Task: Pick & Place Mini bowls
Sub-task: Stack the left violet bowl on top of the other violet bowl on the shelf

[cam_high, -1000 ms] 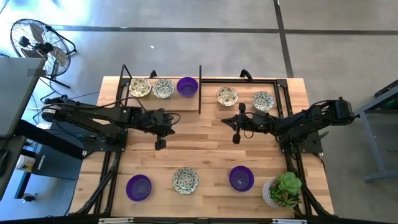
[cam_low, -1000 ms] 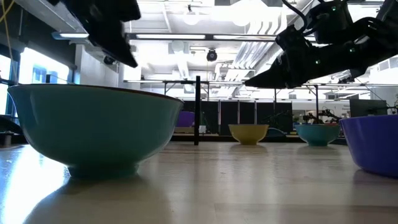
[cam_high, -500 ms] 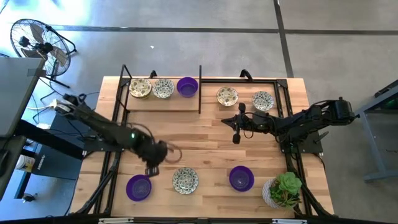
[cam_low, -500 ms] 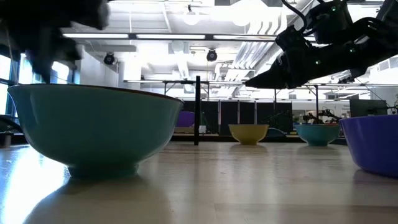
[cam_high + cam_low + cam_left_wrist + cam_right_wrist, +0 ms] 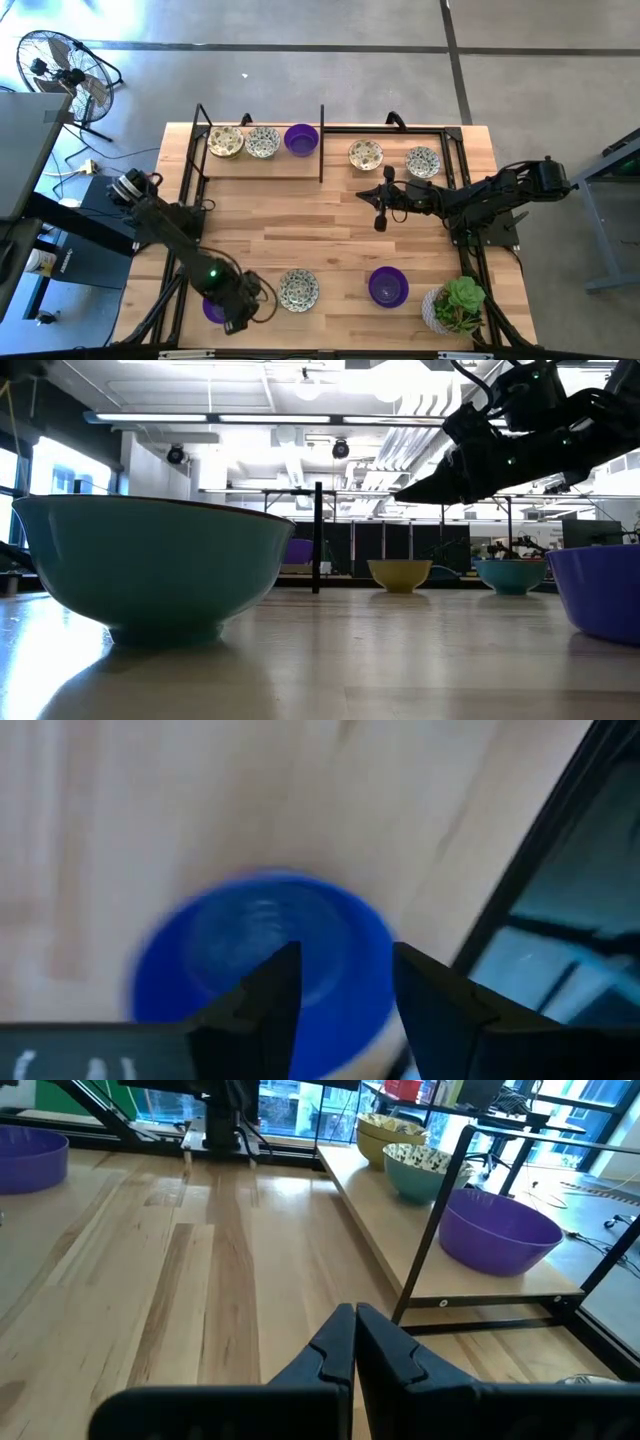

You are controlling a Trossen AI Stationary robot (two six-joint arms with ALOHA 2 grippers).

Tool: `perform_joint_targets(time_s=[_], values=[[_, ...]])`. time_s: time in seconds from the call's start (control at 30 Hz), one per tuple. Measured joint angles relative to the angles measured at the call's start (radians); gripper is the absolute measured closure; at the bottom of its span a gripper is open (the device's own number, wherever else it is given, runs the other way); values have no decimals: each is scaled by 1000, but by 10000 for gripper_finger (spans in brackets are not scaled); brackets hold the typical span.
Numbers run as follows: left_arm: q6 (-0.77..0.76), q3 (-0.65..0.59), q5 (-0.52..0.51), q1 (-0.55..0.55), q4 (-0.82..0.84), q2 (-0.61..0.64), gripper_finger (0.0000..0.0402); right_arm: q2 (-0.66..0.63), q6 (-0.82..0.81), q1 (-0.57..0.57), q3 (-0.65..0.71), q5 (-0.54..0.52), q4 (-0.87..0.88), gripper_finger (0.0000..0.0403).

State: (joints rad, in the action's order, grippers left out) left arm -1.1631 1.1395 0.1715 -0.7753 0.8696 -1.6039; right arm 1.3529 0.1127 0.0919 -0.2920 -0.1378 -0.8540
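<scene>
Three mini bowls stand along the near edge: a purple one (image 5: 211,309) at the left, a speckled one (image 5: 298,290) and a second purple one (image 5: 388,286). My left gripper (image 5: 233,319) hangs open over the left purple bowl (image 5: 250,950). Its fingers (image 5: 268,1002) are above the bowl's rim, and I cannot tell whether they touch it. Three more bowls sit on the low shelf (image 5: 262,166) at the far left, and two sit at the far right (image 5: 366,154). My right gripper (image 5: 380,221) is shut with nothing in it, above the table's middle.
A potted green plant (image 5: 455,305) stands at the near right corner. A dark post (image 5: 322,140) and frame rails border the shelf and the table's sides. Bare wood lies between the two rows of bowls. In the low view the speckled bowl (image 5: 150,565) looms large.
My left gripper has swung from the table's middle toward the near edge and the left, and has come down over the left purple bowl. No bowl has moved.
</scene>
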Motion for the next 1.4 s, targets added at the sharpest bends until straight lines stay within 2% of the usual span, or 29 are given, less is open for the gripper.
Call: perform_joint_targets(time_s=[0.17, 0.33, 0.53, 0.77, 0.87, 0.97, 1.07, 1.23, 1.4], values=[[-288, 1, -35, -53, -104, -6, 249, 0, 0, 0, 0, 18, -3, 403], [-479, 1, -88, -78, -89, -20, 249, 0, 0, 0, 0, 18, -3, 403], [-535, 2, -49, -76, -128, -97, 249, 0, 0, 0, 0, 25, -3, 403], [-595, -1, -28, -77, -100, -160, 254, 0, 0, 0, 0, 25, -5, 402], [-582, 0, -32, -74, -94, -162, 283, 0, 0, 0, 0, 25, -12, 403], [-533, 12, -17, -46, -51, -162, 339, 0, -1, 0, 0, 25, -16, 403], [-460, 51, -51, -18, 54, -136, 390, 0, -1, 0, 0, 25, -28, 402], [-280, 99, -176, 74, 251, -60, 394, 0, -4, 0, 0, 25, -34, 402], [-22, 106, -295, 226, 352, 4, 396, 0, -8, 0, 0, 25, -42, 402]])
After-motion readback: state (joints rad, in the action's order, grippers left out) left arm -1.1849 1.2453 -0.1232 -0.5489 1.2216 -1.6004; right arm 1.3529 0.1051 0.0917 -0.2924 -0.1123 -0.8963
